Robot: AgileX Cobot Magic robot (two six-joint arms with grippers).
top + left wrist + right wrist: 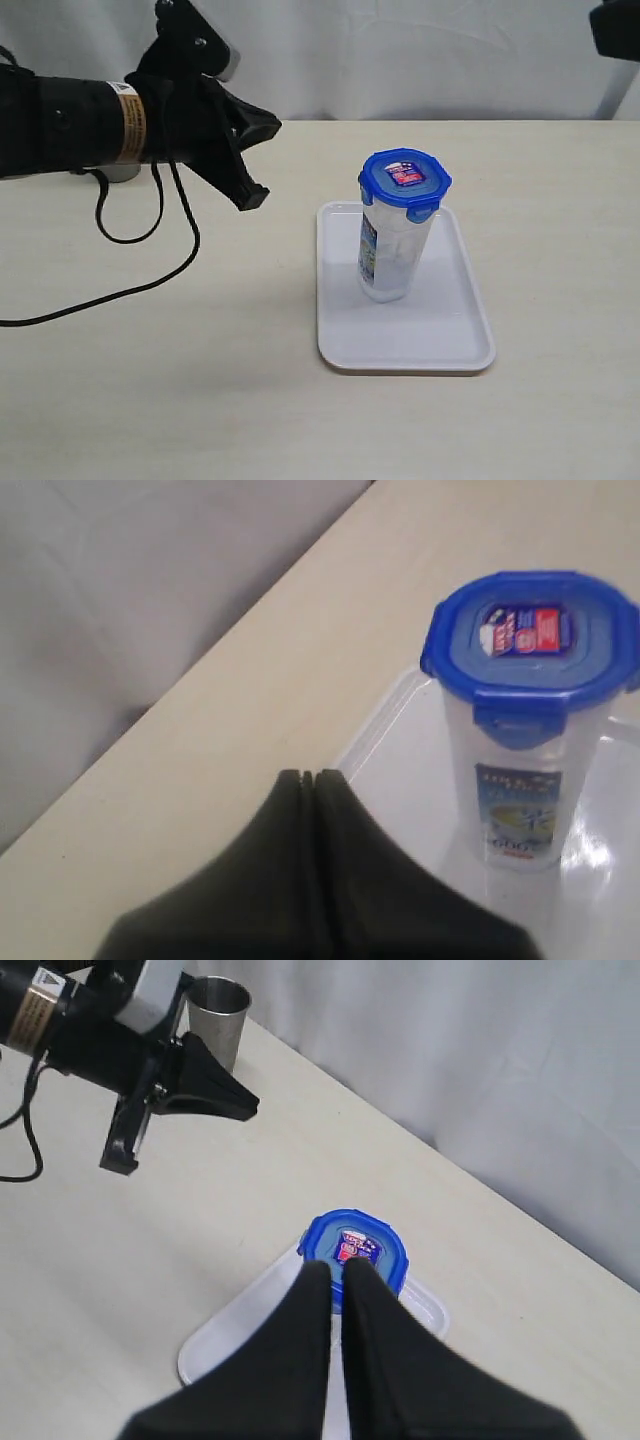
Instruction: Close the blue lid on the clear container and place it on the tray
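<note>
The clear container [392, 250] stands upright on the tray [450, 345], the blue lid [404, 178] seated on top. Your left gripper [308, 777] hangs off to its left, clenched empty; your right gripper [336, 1270], also clenched empty, hovers high off to the right.

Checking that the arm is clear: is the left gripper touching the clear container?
Apart. The exterior view shows bare table between the shut left gripper and the clear container.
</note>
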